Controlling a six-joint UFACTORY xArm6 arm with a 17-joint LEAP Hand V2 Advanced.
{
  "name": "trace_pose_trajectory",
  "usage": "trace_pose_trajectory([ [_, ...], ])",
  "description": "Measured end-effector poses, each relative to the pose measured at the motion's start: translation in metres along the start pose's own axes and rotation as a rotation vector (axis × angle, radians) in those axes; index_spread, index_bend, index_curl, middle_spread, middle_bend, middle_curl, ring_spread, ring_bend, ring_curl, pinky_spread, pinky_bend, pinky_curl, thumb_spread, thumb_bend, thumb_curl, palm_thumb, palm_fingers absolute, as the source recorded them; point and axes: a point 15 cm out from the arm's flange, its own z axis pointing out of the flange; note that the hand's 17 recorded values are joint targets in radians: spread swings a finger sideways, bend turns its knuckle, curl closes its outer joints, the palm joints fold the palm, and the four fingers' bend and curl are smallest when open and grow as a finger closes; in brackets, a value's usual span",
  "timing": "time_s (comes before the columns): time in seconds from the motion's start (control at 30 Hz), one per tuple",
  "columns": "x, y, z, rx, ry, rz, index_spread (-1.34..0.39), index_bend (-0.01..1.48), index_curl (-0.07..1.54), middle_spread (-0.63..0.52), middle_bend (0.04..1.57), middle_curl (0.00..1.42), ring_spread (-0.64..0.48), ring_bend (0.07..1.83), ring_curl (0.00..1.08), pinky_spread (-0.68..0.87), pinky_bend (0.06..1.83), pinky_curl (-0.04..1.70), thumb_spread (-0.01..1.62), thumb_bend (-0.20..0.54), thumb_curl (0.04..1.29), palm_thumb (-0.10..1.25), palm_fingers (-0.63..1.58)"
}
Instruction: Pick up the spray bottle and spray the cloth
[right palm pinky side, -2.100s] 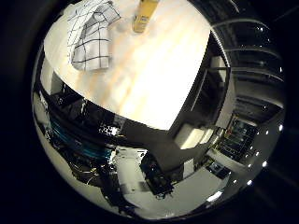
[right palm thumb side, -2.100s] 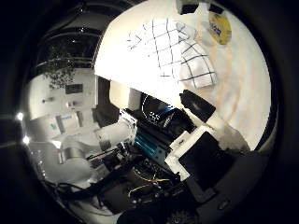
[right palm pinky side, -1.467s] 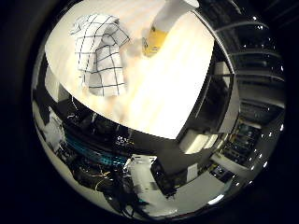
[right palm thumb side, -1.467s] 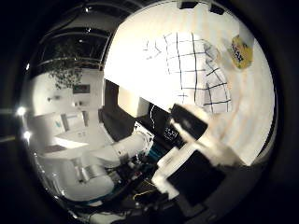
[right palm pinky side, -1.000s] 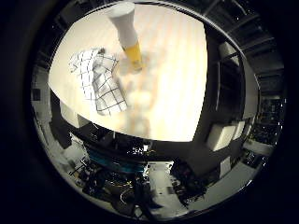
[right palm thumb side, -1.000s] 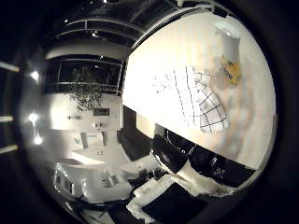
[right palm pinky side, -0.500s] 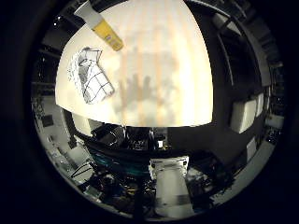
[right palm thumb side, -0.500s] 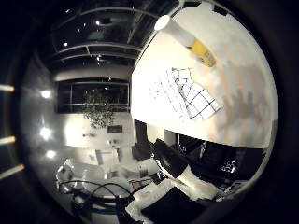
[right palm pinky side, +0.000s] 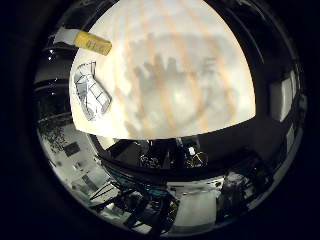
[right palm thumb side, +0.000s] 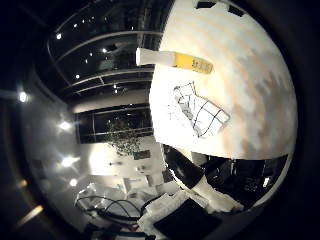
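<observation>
The spray bottle (right palm pinky side: 93, 42) is yellow with a white top and stands on the pale wooden table (right palm pinky side: 190, 60), close to its edge. The white cloth with a dark check (right palm pinky side: 88, 88) lies crumpled on the table beside the bottle, a short way from it. In the right thumb side palm view the bottle (right palm thumb side: 186, 61) and the cloth (right palm thumb side: 201, 110) show again, small and far off. My hand is high above the table, away from both; its shadow (right palm pinky side: 165, 85) falls on the bare wood beside the cloth. Neither view shows what the hand holds.
The table's front edge (right palm pinky side: 160, 136) runs below the cloth, with dark equipment and the robot's base (right palm pinky side: 150, 195) under it. A lit room with a plant (right palm thumb side: 125, 130) lies beyond the table.
Both pictures have shifted and turned, so the hand has moved, moving sideways over the table. The bottle and cloth look smaller and keep their places on the table.
</observation>
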Motion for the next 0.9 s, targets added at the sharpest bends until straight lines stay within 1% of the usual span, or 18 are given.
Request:
trace_pose_trajectory([
  [0.17,-0.005,-0.013,0.014,0.037,-0.069,0.010,-0.16,0.14,0.24,0.23,0.19,0.31,0.26,0.35,0.27,0.43,0.50,0.32,1.12,-0.021,0.33,0.57,-0.03],
  [0.3,-0.021,-0.021,0.038,0.045,-0.149,0.023,-0.16,0.14,0.23,0.23,0.19,0.31,0.26,0.35,0.27,0.43,0.50,0.32,1.12,-0.021,0.33,0.57,-0.03],
  [0.4,-0.031,-0.038,0.048,0.060,-0.194,0.025,-0.16,0.14,0.23,0.23,0.19,0.31,0.26,0.36,0.27,0.43,0.50,0.31,1.12,-0.020,0.33,0.58,-0.02],
  [0.67,-0.044,-0.060,0.075,0.093,-0.267,0.010,-0.15,0.14,0.23,0.23,0.20,0.32,0.25,0.36,0.27,0.43,0.49,0.31,1.12,-0.024,0.33,0.57,-0.02],
  [0.9,-0.053,-0.064,0.100,0.052,-0.276,-0.004,-0.15,0.14,0.23,0.26,0.20,0.32,0.26,0.36,0.27,0.43,0.49,0.31,1.06,-0.027,0.31,0.54,-0.02],
])
